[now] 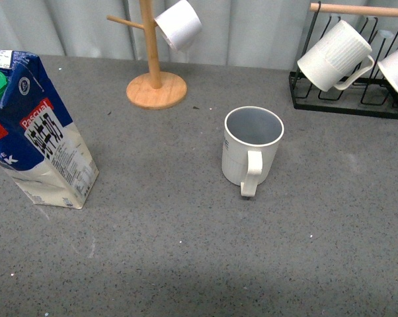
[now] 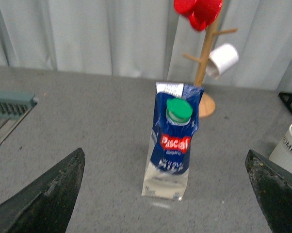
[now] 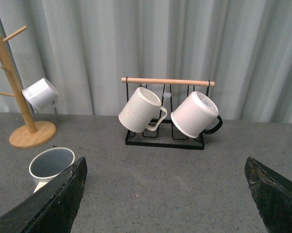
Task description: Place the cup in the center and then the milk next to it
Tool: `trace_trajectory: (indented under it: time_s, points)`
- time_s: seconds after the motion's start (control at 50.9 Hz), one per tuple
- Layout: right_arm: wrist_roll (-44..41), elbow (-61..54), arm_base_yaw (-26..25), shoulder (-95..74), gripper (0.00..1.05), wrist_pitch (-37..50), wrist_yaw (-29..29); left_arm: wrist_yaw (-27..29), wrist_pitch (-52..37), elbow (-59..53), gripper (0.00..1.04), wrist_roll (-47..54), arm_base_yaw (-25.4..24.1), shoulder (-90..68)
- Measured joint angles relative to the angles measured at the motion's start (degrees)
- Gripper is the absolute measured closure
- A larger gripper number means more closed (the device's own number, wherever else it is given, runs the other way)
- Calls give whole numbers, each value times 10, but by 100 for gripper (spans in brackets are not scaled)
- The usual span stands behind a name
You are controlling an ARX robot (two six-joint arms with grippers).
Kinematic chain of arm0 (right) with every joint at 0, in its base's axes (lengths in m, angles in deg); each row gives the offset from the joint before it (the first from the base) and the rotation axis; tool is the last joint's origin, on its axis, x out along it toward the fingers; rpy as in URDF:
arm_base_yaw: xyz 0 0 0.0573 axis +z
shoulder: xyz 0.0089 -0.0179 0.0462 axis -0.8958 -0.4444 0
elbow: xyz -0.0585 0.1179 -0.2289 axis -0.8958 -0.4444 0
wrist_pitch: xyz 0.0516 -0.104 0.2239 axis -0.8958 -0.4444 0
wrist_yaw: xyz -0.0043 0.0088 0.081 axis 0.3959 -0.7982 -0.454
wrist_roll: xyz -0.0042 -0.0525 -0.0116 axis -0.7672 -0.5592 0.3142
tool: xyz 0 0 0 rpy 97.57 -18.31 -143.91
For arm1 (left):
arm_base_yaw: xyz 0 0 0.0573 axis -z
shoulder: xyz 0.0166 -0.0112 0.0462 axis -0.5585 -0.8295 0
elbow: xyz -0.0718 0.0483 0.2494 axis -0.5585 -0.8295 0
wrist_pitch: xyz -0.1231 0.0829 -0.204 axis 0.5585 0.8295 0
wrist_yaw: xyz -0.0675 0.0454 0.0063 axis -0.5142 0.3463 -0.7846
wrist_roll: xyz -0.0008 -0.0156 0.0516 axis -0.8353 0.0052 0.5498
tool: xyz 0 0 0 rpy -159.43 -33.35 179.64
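As it stands, cup [image 1: 252, 150], cream-white, grey-blue inside

The cup [image 1: 252, 148] stands upright near the centre of the table [image 1: 186, 264]. The milk [image 1: 37, 132] stands far left, well apart from it (partly cut off by the frame edge). The mug tree [image 1: 156, 89] is behind and between them, with a small cup [image 1: 179, 25] on a peg. The wire rack [image 1: 348, 102] sits rear right, with mugs [image 1: 334, 56] hung on it.
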Motion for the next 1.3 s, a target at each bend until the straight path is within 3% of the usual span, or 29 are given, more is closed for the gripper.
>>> trace_trajectory:
  time_s: [0.059, 0.255, 0.452, 0.746, 1.297]
  points:
    - [0, 0, 0, 0, 9, 0, 0, -7, -22, 0, 7, -1, -8, -40]
    - [0, 0, 0, 0, 9, 0, 0, -36, -237, 25, 7, -25, -21, -294]
    - [0, 0, 0, 0, 9, 0, 0, -57, -345, 35, 7, -24, -16, -454]
    - [0, 0, 0, 0, 9, 0, 0, -94, -439, 54, 7, 5, 1, -594]
    - [0, 0, 0, 0, 9, 0, 0, -64, -494, 75, 7, 44, -8, -735]
